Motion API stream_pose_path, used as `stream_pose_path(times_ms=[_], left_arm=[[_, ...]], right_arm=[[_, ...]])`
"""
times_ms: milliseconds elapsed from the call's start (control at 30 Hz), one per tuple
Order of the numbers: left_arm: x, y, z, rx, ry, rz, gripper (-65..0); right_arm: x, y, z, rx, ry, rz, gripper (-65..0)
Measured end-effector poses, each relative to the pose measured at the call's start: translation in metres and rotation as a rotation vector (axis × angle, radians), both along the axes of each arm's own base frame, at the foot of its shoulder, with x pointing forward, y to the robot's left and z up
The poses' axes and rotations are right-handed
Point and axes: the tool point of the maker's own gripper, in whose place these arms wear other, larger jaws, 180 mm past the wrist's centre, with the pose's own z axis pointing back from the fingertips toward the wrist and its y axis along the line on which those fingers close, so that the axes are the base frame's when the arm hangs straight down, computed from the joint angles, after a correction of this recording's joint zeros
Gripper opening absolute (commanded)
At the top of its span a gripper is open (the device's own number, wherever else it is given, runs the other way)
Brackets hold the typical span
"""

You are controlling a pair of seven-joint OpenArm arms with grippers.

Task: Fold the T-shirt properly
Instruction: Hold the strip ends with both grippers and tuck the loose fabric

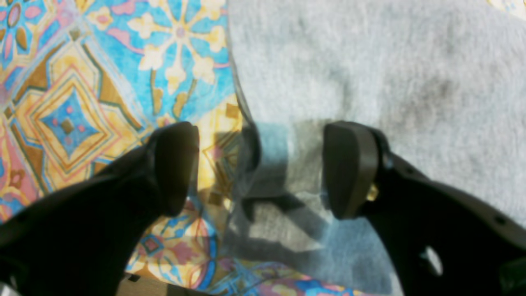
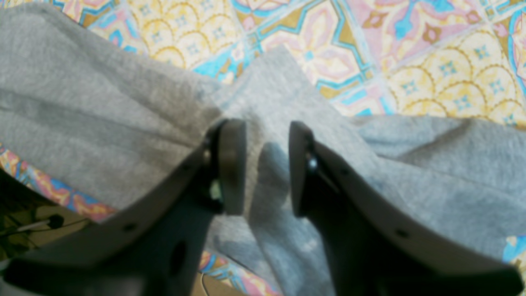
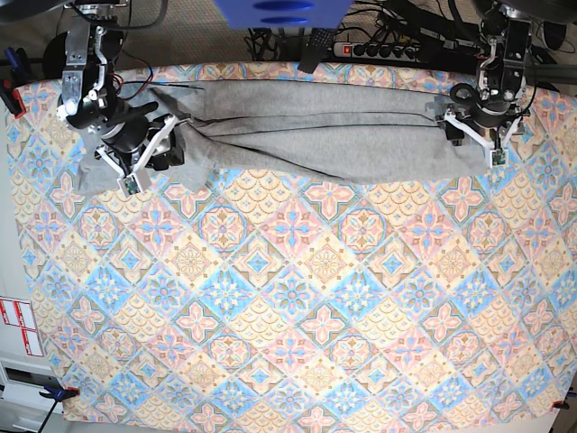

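The grey T-shirt (image 3: 315, 131) lies stretched in a long, creased band along the far side of the table; no lettering shows. My right gripper (image 3: 149, 153) is at the band's left end, where the cloth bunches up. In the right wrist view the gripper (image 2: 265, 168) has its jaws partly open above the T-shirt (image 2: 102, 111). My left gripper (image 3: 473, 135) is at the band's right end. In the left wrist view the gripper (image 1: 263, 172) is open, with the edge of the T-shirt (image 1: 370, 74) lying between its fingers, unclamped.
The colourful diamond-patterned tablecloth (image 3: 288, 298) covers the whole table. Behind the far edge are a power strip with cables (image 3: 379, 45) and a blue object (image 3: 279, 11). A red clamp (image 3: 9, 95) sits at the far left edge.
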Motion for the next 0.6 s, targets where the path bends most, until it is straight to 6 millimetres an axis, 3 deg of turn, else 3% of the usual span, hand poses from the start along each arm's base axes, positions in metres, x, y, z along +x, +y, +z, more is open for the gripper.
stream_pose_path(times_ms=[233,400,600], left_arm=[[-0.001,-0.01,-0.002,-0.023,-0.013,0.007,-38.9],[0.0,-0.016,-0.002,-0.041,-0.016,-0.035,-40.6],[0.002,-0.024,-0.002,-0.063,-0.02,-0.075,-50.4]], right_arm=[[0.0,0.0,0.0,-0.001,-0.001,0.0,-47.0],[0.0,0.0,0.0,-0.001,-0.001,0.0,-47.0],[0.002,0.0,0.001,-0.001,-0.005,0.0,-47.0]])
